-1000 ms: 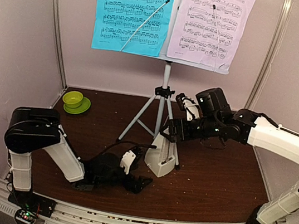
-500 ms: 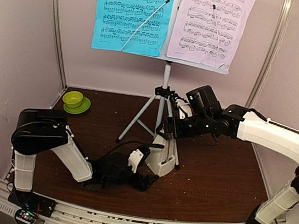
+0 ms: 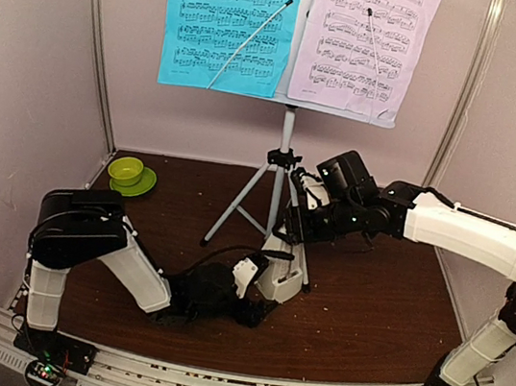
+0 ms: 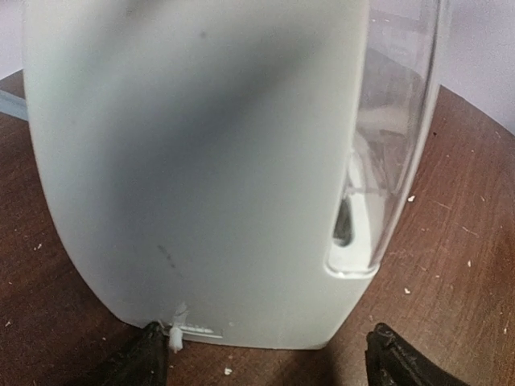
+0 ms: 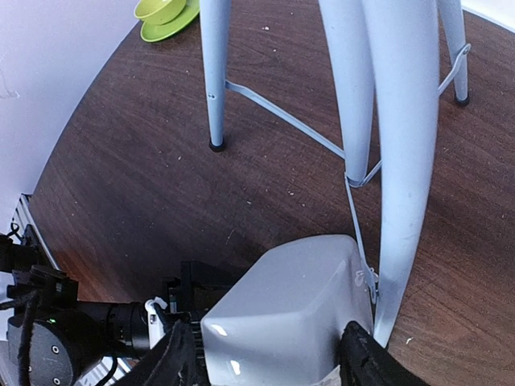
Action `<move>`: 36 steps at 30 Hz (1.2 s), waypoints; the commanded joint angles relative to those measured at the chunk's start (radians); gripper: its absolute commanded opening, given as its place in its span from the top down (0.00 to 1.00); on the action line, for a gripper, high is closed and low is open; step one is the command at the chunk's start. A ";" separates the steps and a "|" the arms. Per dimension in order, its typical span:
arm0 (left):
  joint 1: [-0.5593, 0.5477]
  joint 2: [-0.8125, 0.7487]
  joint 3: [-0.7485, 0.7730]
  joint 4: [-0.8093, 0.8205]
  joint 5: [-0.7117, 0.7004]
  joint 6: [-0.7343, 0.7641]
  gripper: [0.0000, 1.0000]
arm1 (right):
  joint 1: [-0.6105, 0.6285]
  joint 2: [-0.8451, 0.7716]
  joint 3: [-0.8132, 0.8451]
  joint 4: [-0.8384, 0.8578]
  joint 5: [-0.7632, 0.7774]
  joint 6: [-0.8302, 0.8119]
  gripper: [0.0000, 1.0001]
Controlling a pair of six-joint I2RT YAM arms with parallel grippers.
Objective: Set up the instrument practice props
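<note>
The cream pyramid metronome (image 3: 277, 272) stands on the brown table against a leg of the silver tripod (image 3: 248, 196). My left gripper (image 3: 258, 302) lies low on the table, open, one finger on each side of the metronome's base (image 4: 201, 161); the right finger stands apart from it. My right gripper (image 3: 291, 232) reaches down from the right and is part open around the metronome's top (image 5: 290, 297), fingers on both sides. The white music stand (image 3: 285, 144) carries a cyan page (image 3: 230, 24) and a lilac page (image 3: 364, 39).
A lime-green bowl (image 3: 126, 170) on its saucer sits at the back left of the table, also in the right wrist view (image 5: 161, 10). Tripod legs (image 5: 402, 161) stand close beside the metronome. Pale walls enclose the table on three sides.
My left gripper slid right along the table up to the metronome's base. My right gripper came down and left onto the metronome's top, and its jaws narrowed.
</note>
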 commanded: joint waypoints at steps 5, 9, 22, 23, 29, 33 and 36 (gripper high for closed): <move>-0.004 0.021 0.019 0.021 -0.023 0.007 0.22 | 0.006 0.008 0.019 -0.008 -0.013 0.007 0.43; -0.004 0.018 0.025 0.014 -0.025 0.010 0.27 | 0.005 0.006 0.017 -0.013 -0.014 0.000 0.46; -0.002 0.009 0.024 0.006 -0.039 0.014 0.40 | 0.005 0.011 0.019 -0.014 -0.021 -0.002 0.51; -0.002 0.008 0.022 0.006 -0.042 0.014 0.40 | 0.006 0.013 0.020 -0.013 -0.022 -0.003 0.52; -0.002 -0.048 -0.050 0.048 -0.073 0.010 0.19 | 0.006 0.012 0.028 -0.020 -0.028 0.014 0.49; -0.002 -0.130 -0.133 0.051 -0.121 0.005 0.10 | 0.006 0.000 0.034 -0.006 -0.061 0.074 0.35; -0.002 -0.181 -0.180 0.042 -0.152 0.003 0.08 | 0.002 -0.022 0.036 0.022 -0.082 0.116 0.18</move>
